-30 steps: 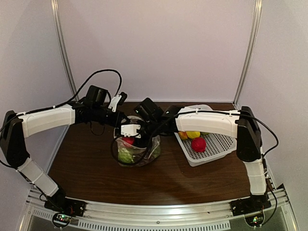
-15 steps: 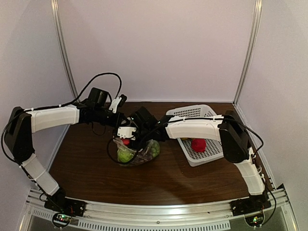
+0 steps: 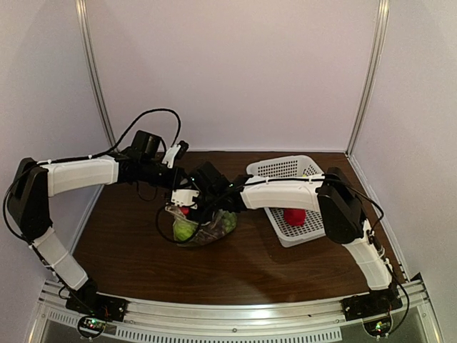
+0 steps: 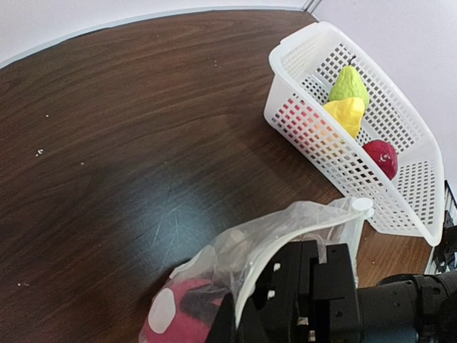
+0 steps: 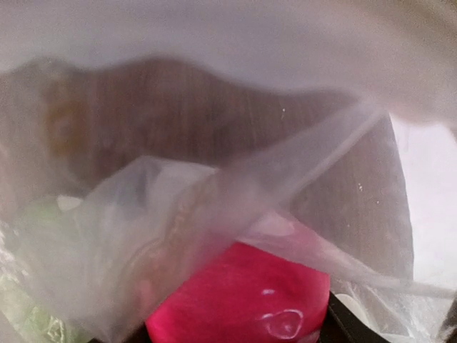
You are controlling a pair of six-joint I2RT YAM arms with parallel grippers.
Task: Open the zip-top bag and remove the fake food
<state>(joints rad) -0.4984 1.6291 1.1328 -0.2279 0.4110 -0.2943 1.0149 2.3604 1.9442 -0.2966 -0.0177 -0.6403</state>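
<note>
Now | zip-top bag [image 3: 214, 232]: red piece [image 3: 186, 211], two green pieces [image 3: 186, 229] | basket [image 4: 307, 121]: four fruits [image 4: 346, 114]

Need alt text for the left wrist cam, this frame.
The clear, white-dotted zip-top bag rises from the bottom edge, its rim pinched in the left gripper, a red fruit showing inside. Upper right on the dark wood table, a white basket holds a green piece, a yellow piece, a red piece and an orange-red piece.
</note>
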